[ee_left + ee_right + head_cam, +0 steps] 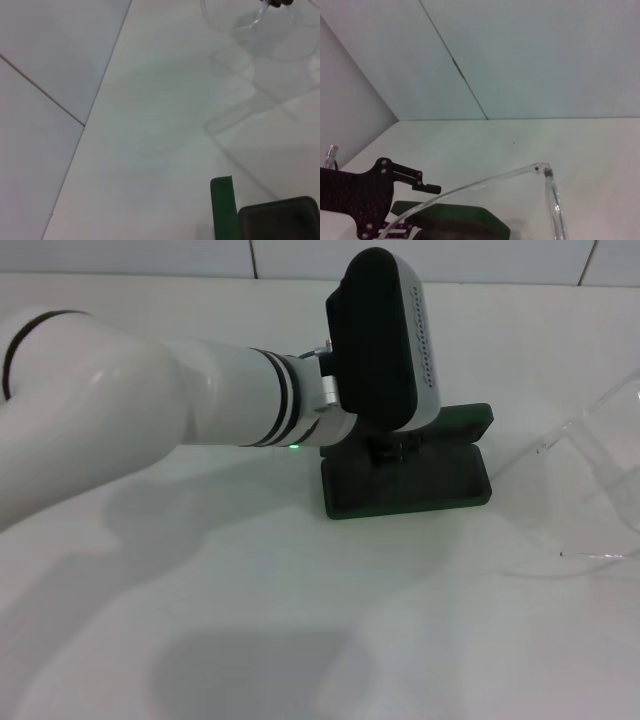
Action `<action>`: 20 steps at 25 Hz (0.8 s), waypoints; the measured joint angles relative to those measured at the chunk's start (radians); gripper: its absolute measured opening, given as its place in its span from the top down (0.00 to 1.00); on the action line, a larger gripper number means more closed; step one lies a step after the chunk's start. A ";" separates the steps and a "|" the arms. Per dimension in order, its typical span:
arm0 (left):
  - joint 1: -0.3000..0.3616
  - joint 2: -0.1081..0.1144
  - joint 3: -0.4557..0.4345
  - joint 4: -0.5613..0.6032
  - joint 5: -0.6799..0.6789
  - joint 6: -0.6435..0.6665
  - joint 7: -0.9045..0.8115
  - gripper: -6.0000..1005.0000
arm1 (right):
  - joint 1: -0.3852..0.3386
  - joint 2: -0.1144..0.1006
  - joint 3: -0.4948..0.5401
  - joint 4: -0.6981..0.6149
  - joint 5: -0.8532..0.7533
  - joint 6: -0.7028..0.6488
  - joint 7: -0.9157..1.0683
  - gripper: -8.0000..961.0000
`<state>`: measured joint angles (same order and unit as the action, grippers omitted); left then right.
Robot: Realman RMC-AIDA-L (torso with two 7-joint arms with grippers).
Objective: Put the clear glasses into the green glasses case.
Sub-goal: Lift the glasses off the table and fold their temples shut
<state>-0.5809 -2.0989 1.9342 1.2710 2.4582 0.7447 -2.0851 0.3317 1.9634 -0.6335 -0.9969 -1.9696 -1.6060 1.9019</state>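
Left arm (150, 410) over open green glasses case (410, 480), jaws unclear, clear glasses (600, 480) just beside, right jaws barely seen

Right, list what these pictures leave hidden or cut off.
- Left gripper: in the head view the wrist housing covers its fingers, so open or shut cannot be told.
- Green glasses case: the left arm hides part of the lid; the left wrist view cuts it at the edge.
- Clear glasses: run off the head view's right edge; of what holds them only the tips are shown.
- Right gripper: only its tips show, at the left wrist view's top edge.
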 joint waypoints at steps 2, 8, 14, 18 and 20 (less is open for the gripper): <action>0.001 0.001 0.001 0.005 0.001 0.001 -0.002 0.72 | 0.000 0.000 0.000 0.000 0.000 0.000 0.000 0.88; 0.070 0.005 -0.009 0.092 0.003 0.000 0.003 0.52 | -0.003 0.000 0.000 0.000 0.000 0.000 0.000 0.88; 0.158 0.005 -0.033 0.171 -0.024 -0.021 0.004 0.50 | 0.004 -0.001 0.000 0.005 0.003 -0.024 0.015 0.88; 0.209 0.005 -0.029 0.199 -0.075 -0.065 0.009 0.50 | 0.026 -0.011 0.000 0.034 0.008 -0.080 0.021 0.88; 0.242 0.005 -0.028 0.209 -0.134 -0.104 0.031 0.50 | 0.040 -0.017 0.001 0.056 0.009 -0.106 0.021 0.88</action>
<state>-0.3393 -2.0937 1.9059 1.4799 2.3241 0.6404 -2.0542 0.3712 1.9462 -0.6329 -0.9406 -1.9602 -1.7118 1.9233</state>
